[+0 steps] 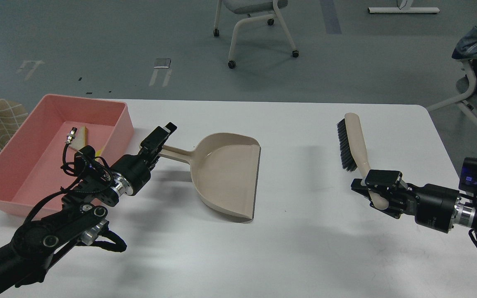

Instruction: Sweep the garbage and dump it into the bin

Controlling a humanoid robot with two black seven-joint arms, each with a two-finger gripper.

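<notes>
Both arms are reaching over the white surface [304, 165], each gripper at a tool handle.

The left arm is coming in low from the left and bending upward, and the left gripper [155, 142] is sitting at the handle end of the beige dustpan [226, 174]; I cannot tell if it is closing on it. The right arm is lying almost level from the right, and the right gripper [377, 192] is clamping the handle of the brush [352, 140], which is pointing away. The garbage [82, 135] is lying inside the pink bin [15, 165], partly hidden behind the left arm.
</notes>
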